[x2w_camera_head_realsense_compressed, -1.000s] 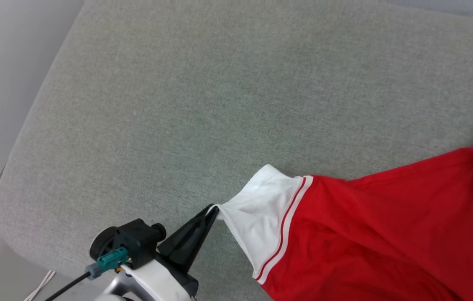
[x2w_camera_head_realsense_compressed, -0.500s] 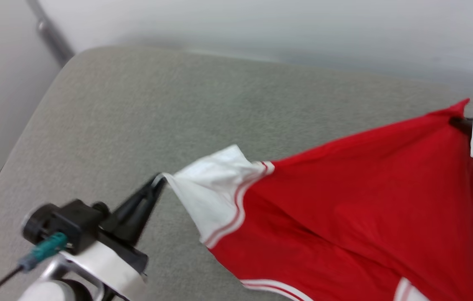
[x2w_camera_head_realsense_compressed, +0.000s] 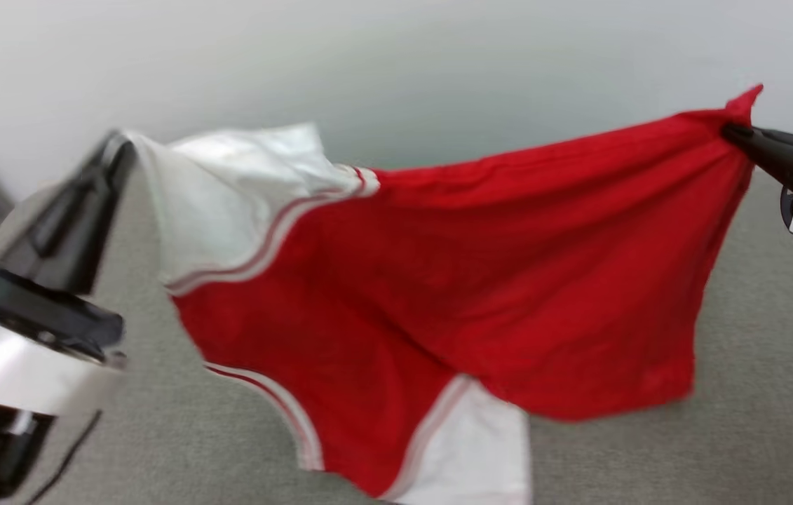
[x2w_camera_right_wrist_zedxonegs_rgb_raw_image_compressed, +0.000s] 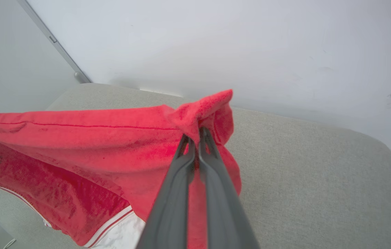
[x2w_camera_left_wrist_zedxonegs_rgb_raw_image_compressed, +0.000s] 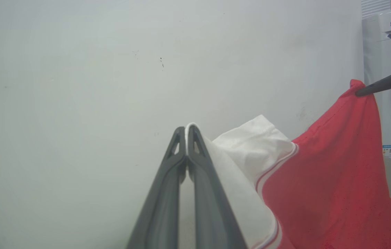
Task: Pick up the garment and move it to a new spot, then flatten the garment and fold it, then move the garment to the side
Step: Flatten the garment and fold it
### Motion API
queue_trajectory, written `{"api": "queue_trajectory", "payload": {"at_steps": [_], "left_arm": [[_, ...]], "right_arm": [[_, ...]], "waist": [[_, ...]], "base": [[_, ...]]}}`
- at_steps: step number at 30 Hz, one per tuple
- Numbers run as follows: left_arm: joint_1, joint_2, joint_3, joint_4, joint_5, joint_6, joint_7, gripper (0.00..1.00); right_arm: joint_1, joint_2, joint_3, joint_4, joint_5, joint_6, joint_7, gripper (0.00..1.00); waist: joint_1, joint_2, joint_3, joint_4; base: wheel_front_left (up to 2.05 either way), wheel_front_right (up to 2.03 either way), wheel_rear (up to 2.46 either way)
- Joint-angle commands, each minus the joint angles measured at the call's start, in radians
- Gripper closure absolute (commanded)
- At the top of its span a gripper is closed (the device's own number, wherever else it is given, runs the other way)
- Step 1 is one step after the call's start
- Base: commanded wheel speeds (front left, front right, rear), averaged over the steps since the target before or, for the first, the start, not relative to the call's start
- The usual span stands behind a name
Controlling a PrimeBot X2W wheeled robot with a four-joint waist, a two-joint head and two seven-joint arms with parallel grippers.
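The left gripper (x2w_camera_head_realsense_compressed: 119,144) pinched a sleeve edge and the right gripper (x2w_camera_head_realsense_compressed: 731,130) a red corner of the soft red jersey T-shirt with white sleeves (x2w_camera_head_realsense_compressed: 438,280), which hung stretched between them above the grey fabric pad (x2w_camera_head_realsense_compressed: 754,435). Light, limp cloth, I judged; corners suited gripping.

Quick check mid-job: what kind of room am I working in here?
Probably an indoor laundry or home-style test room: a grey upholstered surface, a plain white wall, and what looks like a white washing machine.
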Motion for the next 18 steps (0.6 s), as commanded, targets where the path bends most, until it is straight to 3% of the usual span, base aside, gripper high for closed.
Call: {"api": "queue_trajectory", "payload": {"at_steps": [1, 15, 18], "left_arm": [[-0.022, 0.016, 0.035, -0.013, -0.008, 0.01, -0.007, 1.0], [-0.196, 0.089, 0.193, -0.08, -0.056, 0.005, -0.004, 1.0], [-0.274, 0.076, 0.207, -0.072, -0.073, 0.01, -0.003, 1.0]], "right_arm": [[0.016, 0.023, -0.016, -0.036, 0.016, 0.0, -0.004, 1.0], [-0.051, 0.109, -0.108, -0.251, 0.024, 0.0, -0.062, 1.0], [-0.09, 0.112, -0.106, -0.281, 0.001, 0.0, -0.095, 1.0]], "waist": [[0.0, 0.0, -0.018, -0.046], [0.0, 0.0, 0.062, -0.128], [0.0, 0.0, 0.097, -0.138]], "base": [[0.0, 0.0, 0.0], [0.0, 0.0, 0.0], [0.0, 0.0, 0.0]]}}
